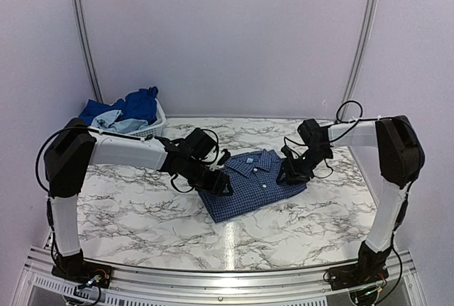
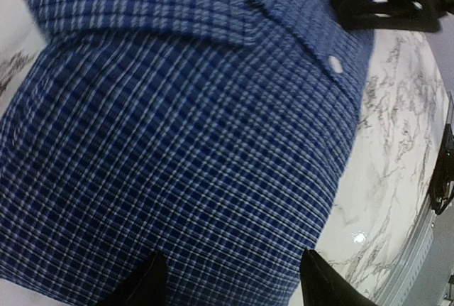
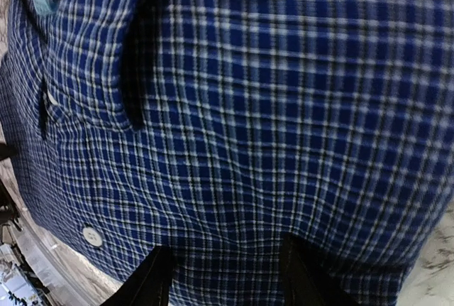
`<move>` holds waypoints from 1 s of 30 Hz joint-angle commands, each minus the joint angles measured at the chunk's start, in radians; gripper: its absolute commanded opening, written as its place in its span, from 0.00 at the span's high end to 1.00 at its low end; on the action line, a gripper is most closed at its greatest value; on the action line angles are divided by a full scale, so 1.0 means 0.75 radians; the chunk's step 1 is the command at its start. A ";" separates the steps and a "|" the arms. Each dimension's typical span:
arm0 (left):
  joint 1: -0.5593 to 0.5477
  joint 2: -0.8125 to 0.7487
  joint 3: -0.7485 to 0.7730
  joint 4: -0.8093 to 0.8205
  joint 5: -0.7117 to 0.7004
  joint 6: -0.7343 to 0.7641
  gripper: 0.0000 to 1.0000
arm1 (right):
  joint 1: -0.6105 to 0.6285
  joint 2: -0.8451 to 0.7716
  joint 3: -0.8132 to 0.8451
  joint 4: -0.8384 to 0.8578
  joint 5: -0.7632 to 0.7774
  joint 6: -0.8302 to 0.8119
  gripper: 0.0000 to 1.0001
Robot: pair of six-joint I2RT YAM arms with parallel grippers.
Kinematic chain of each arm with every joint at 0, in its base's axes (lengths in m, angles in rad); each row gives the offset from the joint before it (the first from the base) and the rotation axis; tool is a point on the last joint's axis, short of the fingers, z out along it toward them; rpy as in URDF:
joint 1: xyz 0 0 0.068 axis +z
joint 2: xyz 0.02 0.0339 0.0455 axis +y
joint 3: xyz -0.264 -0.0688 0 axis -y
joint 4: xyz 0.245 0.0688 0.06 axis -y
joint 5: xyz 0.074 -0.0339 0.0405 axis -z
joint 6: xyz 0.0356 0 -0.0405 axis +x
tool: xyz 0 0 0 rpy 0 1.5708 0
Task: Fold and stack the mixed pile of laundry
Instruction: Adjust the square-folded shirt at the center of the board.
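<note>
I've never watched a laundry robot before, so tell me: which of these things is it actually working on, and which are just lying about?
Part of the job:
- navy checked shirt, lying on the marble table
- royal blue clothes, in the white basket
- pale blue T-shirt, also in the basket

Just there:
- the white basket itself
- the marble table

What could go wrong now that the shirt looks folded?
1. The left gripper and right gripper sit low at the sides of the shirt, jaws apart. If one catches the cloth as it lifts away, it could drag the fold open.
2. The shirt lies askew on the table. The clothes waiting in the basket may stack unevenly on it.
</note>
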State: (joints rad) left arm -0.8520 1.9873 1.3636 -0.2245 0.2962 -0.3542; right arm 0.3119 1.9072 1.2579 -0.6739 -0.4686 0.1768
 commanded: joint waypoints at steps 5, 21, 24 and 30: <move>0.150 -0.113 -0.161 -0.079 -0.047 -0.064 0.40 | 0.266 -0.324 -0.282 0.097 -0.278 0.123 0.47; 0.293 -0.133 -0.058 -0.082 -0.058 0.031 0.46 | -0.060 -0.402 -0.243 0.025 -0.063 0.012 0.48; 0.295 -0.071 -0.008 -0.084 -0.083 0.046 0.47 | -0.060 -0.334 -0.265 0.051 -0.070 0.002 0.47; 0.295 0.033 0.067 -0.112 -0.133 0.083 0.49 | -0.058 -0.258 -0.300 0.101 -0.110 -0.005 0.44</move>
State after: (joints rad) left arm -0.6312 1.9671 1.3720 -0.2687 0.2340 -0.3279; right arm 0.2672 1.6985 1.0393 -0.6411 -0.5285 0.1860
